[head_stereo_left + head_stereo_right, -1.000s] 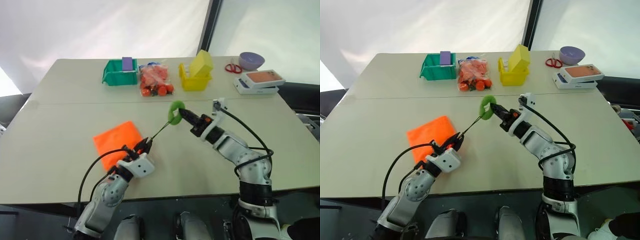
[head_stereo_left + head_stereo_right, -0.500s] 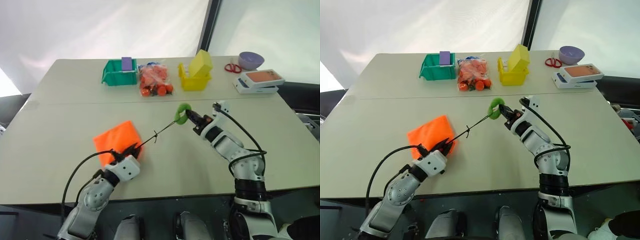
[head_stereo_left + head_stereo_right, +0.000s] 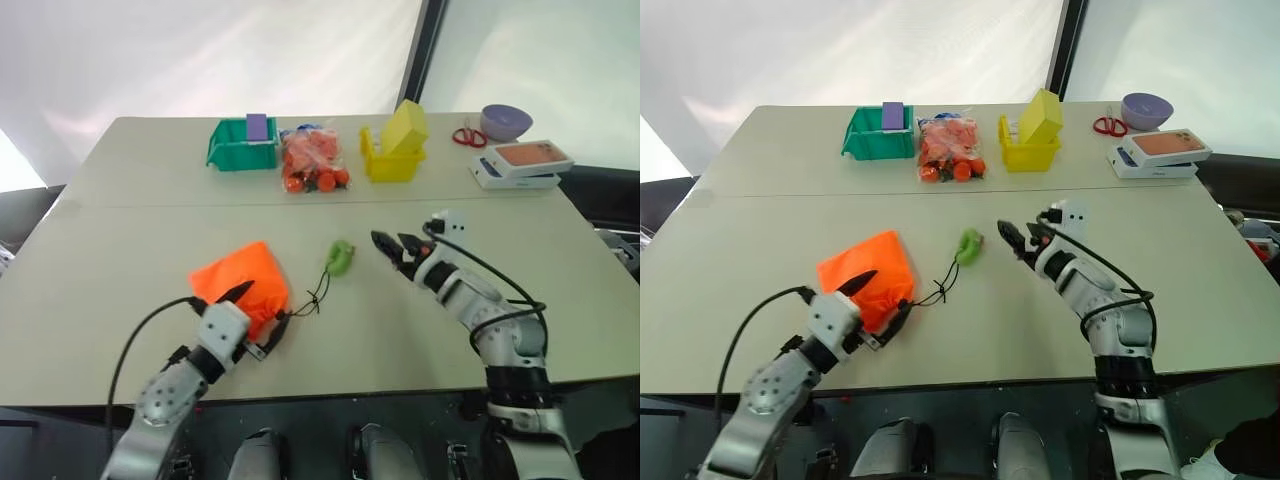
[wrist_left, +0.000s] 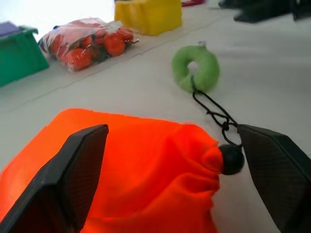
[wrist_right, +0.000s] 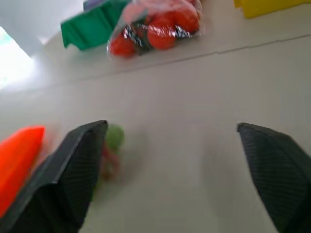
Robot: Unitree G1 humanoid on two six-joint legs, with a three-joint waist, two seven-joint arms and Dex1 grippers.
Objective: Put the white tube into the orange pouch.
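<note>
Orange pouch (image 3: 240,282) cinched, end effectors apart.

The orange pouch (image 3: 240,284) lies slumped on the tabletop toward its near left part, a little back from the near edge, its mouth gathered shut and puckered toward the right. A black cord (image 4: 212,109) with a round black stopper (image 4: 231,158) at the puckered mouth trails loosely away to a lime-green ring (image 3: 340,258), which rests on its edge on the tabletop near the middle.
</note>
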